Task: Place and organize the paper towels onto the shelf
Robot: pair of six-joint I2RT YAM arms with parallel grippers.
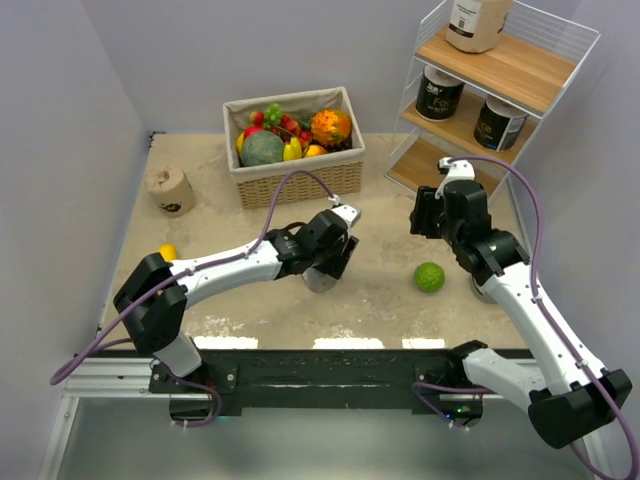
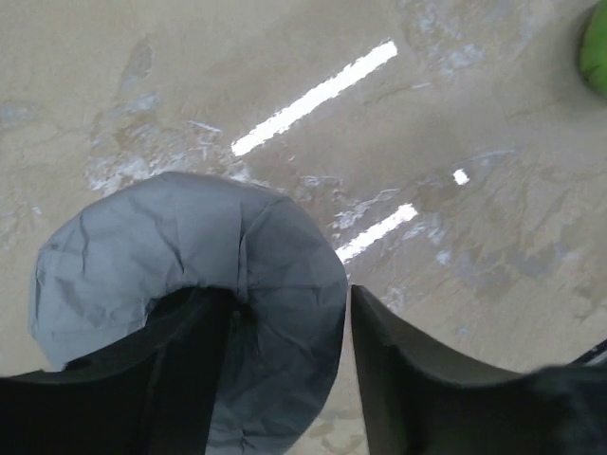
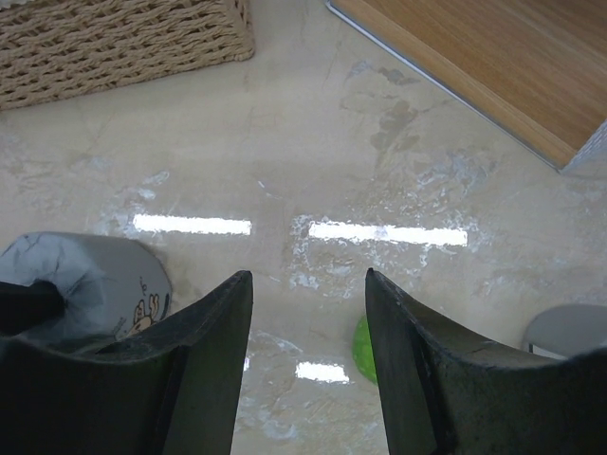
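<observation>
A grey paper towel roll point(image 2: 161, 246) lies on the table at mid-front, partly under my left gripper point(image 1: 330, 260). In the left wrist view my left gripper point(image 2: 289, 294) straddles the roll's wall: one finger sits in the hollow end, the other stands outside with a thin gap, so it is open. My right gripper point(image 3: 307, 275) hangs open and empty over bare table, near the shelf point(image 1: 540, 70). Two black rolls point(image 1: 438, 95) stand on the middle board and a tan one point(image 1: 478, 22) on the top board. Another tan roll point(image 1: 170, 190) sits far left. A second grey roll point(image 3: 569, 332) is mostly hidden under my right arm.
A wicker fruit basket point(image 1: 293, 160) stands at the back centre. A green lime point(image 1: 430, 277) lies just in front of my right gripper. A small yellow fruit point(image 1: 167, 252) lies beside the left arm. The shelf's bottom board point(image 3: 474, 66) is just beyond my right gripper.
</observation>
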